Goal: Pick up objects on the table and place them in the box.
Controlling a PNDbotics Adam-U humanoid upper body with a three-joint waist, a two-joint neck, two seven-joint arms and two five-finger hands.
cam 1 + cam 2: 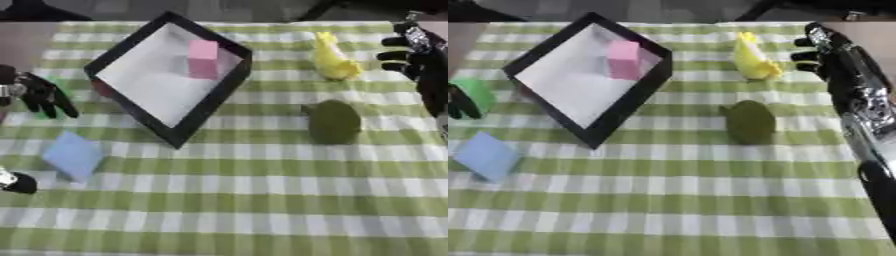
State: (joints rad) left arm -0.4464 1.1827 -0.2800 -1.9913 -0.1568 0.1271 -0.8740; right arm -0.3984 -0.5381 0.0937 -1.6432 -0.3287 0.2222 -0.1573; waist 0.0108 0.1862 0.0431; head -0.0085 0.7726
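A black-rimmed box (213, 100) with a white floor lies askew at the back left, and a pink block (203, 59) stands inside it. On the checked cloth lie a yellow object (332, 62), an olive-green round object (333, 121) and a blue block (74, 156). A green thing (476, 92) sits at the left edge, half hidden by my left hand (44, 96), whose fingers hang spread over it. My right hand (413, 52) is at the back right, open, its fingers pointing left, a short gap from the yellow object.
A small red thing (101, 88) shows against the box's left outer side. A black and silver part of my left arm (17, 182) pokes in at the lower left edge. The green and white cloth (262, 210) covers nearly the whole table.
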